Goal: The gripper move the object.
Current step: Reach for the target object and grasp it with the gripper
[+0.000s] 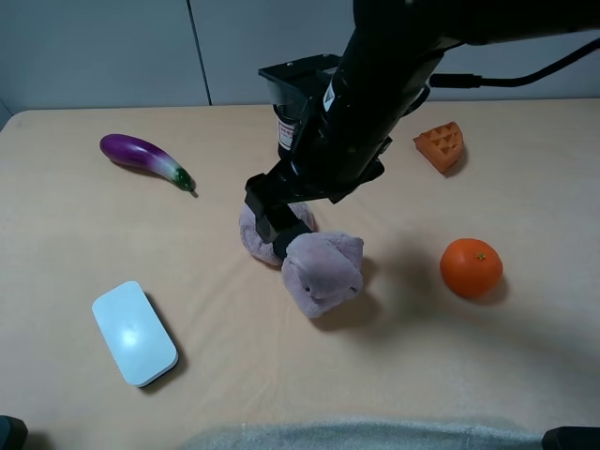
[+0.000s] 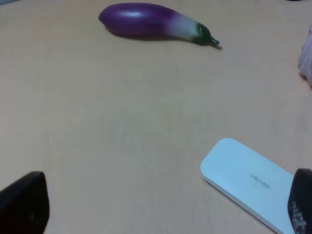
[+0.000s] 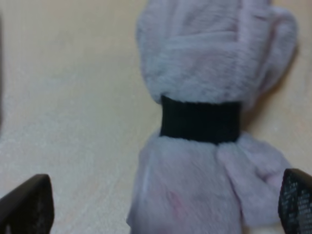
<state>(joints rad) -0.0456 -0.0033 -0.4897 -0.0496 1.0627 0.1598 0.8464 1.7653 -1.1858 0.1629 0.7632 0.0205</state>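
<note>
The mauve-pink plush toy (image 1: 323, 272) lies in the middle of the table, its two lumpy parts joined by a black band (image 3: 200, 119). My right gripper (image 1: 277, 225) has reached across from the right and is low over the toy. In the right wrist view the right gripper (image 3: 161, 204) is open, its fingertips (image 3: 27, 202) wide apart on either side of the toy's near part. My left gripper (image 2: 163, 202) is open and empty, high over the table's left front. An edge of the toy (image 2: 306, 53) shows in the left wrist view.
A glossy purple eggplant (image 1: 145, 157) (image 2: 146, 19) lies at the back left. A white rounded box (image 1: 134, 333) (image 2: 248, 183) lies at the front left. An orange (image 1: 471, 267) sits right of the toy, and an orange wedge (image 1: 441, 147) at the back right.
</note>
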